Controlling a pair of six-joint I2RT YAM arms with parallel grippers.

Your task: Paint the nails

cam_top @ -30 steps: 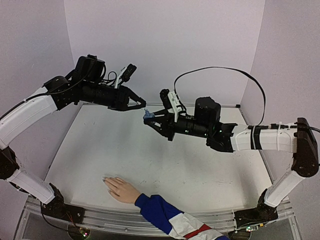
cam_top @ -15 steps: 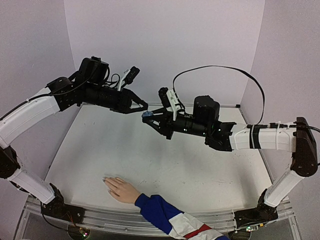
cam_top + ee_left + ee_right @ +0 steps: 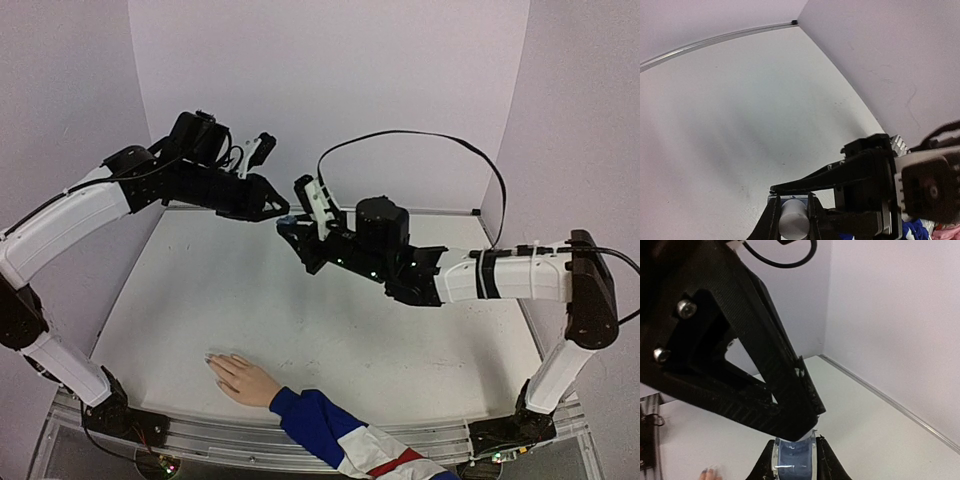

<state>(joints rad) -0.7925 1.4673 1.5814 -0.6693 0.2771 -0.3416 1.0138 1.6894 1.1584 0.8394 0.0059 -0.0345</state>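
Observation:
A small blue bottle (image 3: pixel 287 226) with a white cap is held in the air between both grippers, above the far middle of the table. My right gripper (image 3: pixel 296 236) is shut on the bottle's blue body (image 3: pixel 794 456). My left gripper (image 3: pixel 278 212) is shut on the white cap (image 3: pixel 792 221). The right wrist view shows the left fingers (image 3: pixel 785 405) covering the cap. The pale hand (image 3: pixel 246 378) with a blue, white and red sleeve (image 3: pixel 340 437) lies flat at the near edge, fingertips with the nails (image 3: pixel 212 362) pointing left, far below both grippers.
White tabletop (image 3: pixel 400 350) with a pale back wall and side walls. A black cable (image 3: pixel 420 140) loops above the right arm. The metal rail (image 3: pixel 200 435) with the arm bases runs along the near edge.
The right gripper has carried the bottle left and towards the back. The left gripper has met it and closed on the cap. The hand has not moved.

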